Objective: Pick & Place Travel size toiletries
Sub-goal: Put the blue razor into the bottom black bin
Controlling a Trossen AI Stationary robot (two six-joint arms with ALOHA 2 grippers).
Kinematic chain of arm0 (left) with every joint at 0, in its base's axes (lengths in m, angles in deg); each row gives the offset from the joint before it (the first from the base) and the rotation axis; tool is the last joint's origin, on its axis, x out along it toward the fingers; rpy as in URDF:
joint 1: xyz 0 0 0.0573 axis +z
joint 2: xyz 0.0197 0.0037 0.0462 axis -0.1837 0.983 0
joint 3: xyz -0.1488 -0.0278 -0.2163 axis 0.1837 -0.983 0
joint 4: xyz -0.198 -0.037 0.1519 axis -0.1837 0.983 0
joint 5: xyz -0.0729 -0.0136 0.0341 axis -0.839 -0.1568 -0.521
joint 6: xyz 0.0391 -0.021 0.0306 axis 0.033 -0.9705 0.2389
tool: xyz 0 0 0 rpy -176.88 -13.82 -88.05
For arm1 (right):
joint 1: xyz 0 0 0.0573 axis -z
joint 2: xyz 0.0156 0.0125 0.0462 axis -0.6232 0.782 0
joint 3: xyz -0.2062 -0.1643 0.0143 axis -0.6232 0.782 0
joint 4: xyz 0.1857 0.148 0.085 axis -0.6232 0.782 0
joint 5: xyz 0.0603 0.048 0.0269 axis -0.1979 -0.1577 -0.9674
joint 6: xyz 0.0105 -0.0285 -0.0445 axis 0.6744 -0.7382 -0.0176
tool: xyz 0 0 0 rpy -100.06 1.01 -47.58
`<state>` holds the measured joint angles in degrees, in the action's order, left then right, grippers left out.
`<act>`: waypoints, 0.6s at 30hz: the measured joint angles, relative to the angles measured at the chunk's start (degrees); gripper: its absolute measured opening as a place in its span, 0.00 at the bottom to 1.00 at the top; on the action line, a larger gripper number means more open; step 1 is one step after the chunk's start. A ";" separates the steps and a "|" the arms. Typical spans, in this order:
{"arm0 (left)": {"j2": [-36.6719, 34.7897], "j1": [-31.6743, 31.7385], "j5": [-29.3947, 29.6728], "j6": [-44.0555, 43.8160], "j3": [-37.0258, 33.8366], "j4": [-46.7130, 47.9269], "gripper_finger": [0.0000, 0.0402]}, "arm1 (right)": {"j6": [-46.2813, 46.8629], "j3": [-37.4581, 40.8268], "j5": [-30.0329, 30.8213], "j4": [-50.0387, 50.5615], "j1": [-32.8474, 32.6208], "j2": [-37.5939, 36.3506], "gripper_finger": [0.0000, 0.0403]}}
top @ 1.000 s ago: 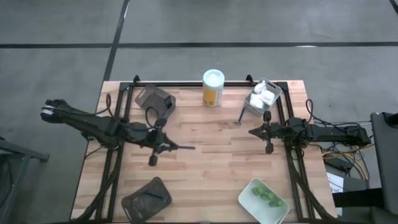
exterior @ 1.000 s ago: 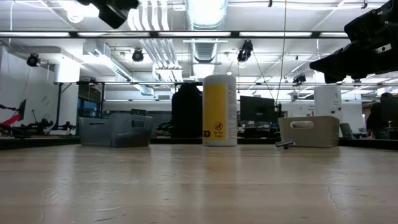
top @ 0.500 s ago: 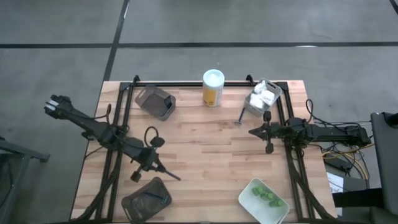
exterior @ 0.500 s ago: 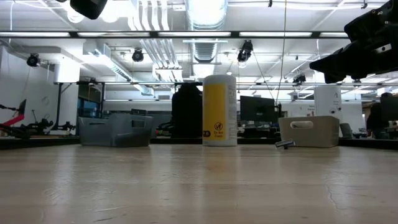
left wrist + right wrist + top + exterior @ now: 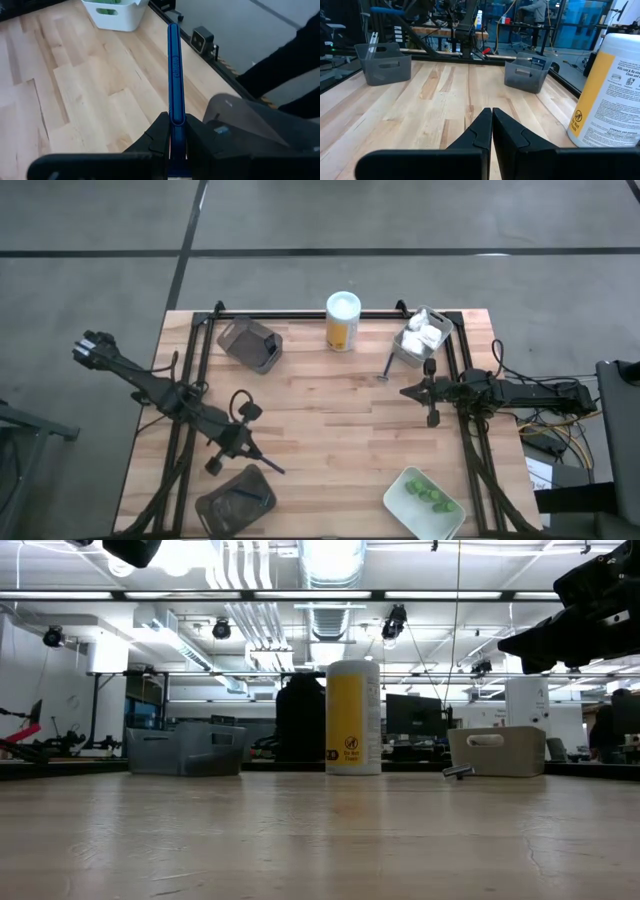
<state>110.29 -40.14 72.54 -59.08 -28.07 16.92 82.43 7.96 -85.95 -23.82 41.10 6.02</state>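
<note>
Now the left tool (image 5: 243, 448) sits over the near-left worktop (image 5: 330, 410), fingers pinched on a thin dark-handled razor (image 5: 174, 75) whose blue handle sticks out past the fingertips. In the high view the razor (image 5: 268, 465) points toward the near edge, just beside the dark brown tray (image 5: 235, 497) at the near-left corner, which holds another razor (image 5: 243, 495). Left wrist view shows that tray's rim right next to the tool and a white tray with green pieces (image 5: 106, 11) farther off.

Right tool (image 5: 432, 393) waits over the right side of the worktop, fingers pressed together, nothing between them. Yellow white-capped bottle (image 5: 342, 321) stands upright at the far centre edge. Pale tray (image 5: 408, 352) at the far right holds white lumpy packets (image 5: 424, 334); a blue-handled razor lies on the worktop just beside its left side. Second dark tray (image 5: 250, 343) is at far left. Near-right white tray (image 5: 402, 502) holds green pieces (image 5: 427, 495).
</note>
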 joint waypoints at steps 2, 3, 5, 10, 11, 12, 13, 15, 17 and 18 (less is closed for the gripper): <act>0.00 -0.37 -0.01 0.56 0.10 0.95 0.11 | 0.00 0.00 0.00 0.01 -0.01 0.01 0.02; 0.00 -0.63 -0.05 0.82 0.15 1.48 0.11 | 0.00 0.00 0.00 0.00 -0.01 0.01 0.02; -0.02 -1.37 -0.15 1.00 0.39 2.81 0.11 | 0.02 0.00 0.00 0.00 0.00 0.00 0.02; -0.02 -3.93 -0.25 0.87 1.11 7.29 0.11 | 0.00 0.00 0.00 0.00 0.00 0.00 0.02; -0.02 -4.54 -0.25 0.53 1.22 8.17 0.11 | 0.00 0.00 0.00 0.00 -0.01 0.01 0.02; -0.04 -5.24 -0.25 0.18 1.24 8.79 0.11 | 0.00 0.00 0.00 0.00 -0.02 0.00 0.02; -0.04 -5.94 -0.25 -0.20 1.29 9.49 0.11 | 0.00 0.00 0.00 0.00 -0.01 0.00 0.02; -0.03 -7.43 -0.26 -1.08 1.29 10.47 0.11 | 0.01 0.00 0.00 0.00 -0.01 0.01 0.02; 0.11 -8.82 -0.03 -2.16 1.29 10.91 0.11 | 0.02 0.00 0.01 0.02 -0.01 0.01 0.02; 0.30 -9.48 0.33 -2.88 1.29 10.88 0.11 | 0.00 0.00 0.00 0.00 0.00 0.00 0.02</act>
<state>110.59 -49.62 72.87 -61.96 -26.78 27.80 82.43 7.96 -85.95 -23.82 41.10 6.02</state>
